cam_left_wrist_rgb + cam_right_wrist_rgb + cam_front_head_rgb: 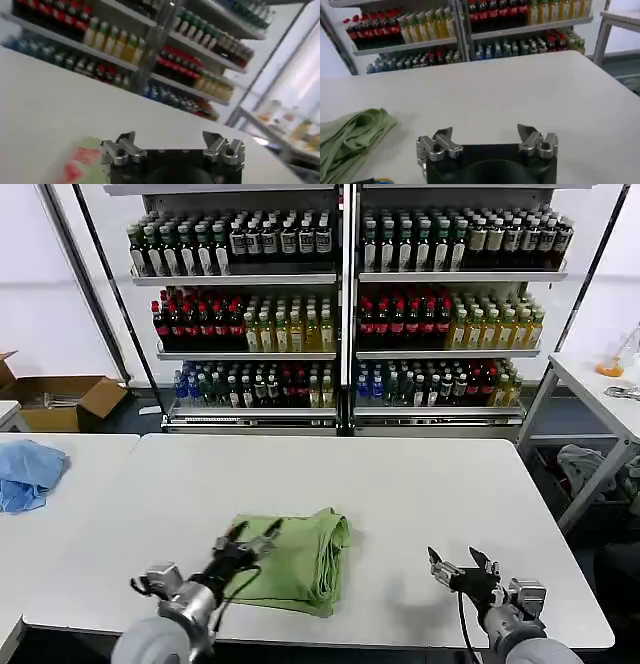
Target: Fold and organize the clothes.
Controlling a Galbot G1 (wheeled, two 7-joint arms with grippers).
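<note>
L hand (250, 541): fingers spread wide, holding nothing, poised at the near-left edge of the shirt (296, 560); contact w/ fabric can't be judged from the head view. L wrist view shows the same hand (172, 148) wide apart, w/ a blurred bit of green cloth and its red-and-white patch (75, 162) just beside one finger.

R hand (458, 565): also wide, empty, over bare table (420, 484), well apart from the shirt on its right side. R wrist view: hand (487, 141) open, shirt's bundled edge (352, 140) off to one side, not touching.

Shirt: light green, already folded into a compact stack w/ layered edges showing on its far-right side. Lies near the front edge of the table, left of centre.

Handling, as judged: soft, light, limp fabric; no stiffness, so layers will slump or slide apart if lifted by one corner. Best hold prob. at a folded edge, pinching all layers together, or both hands at opposite sides. Not fragile. Smooth tabletop means it may slide when pushed.
</note>
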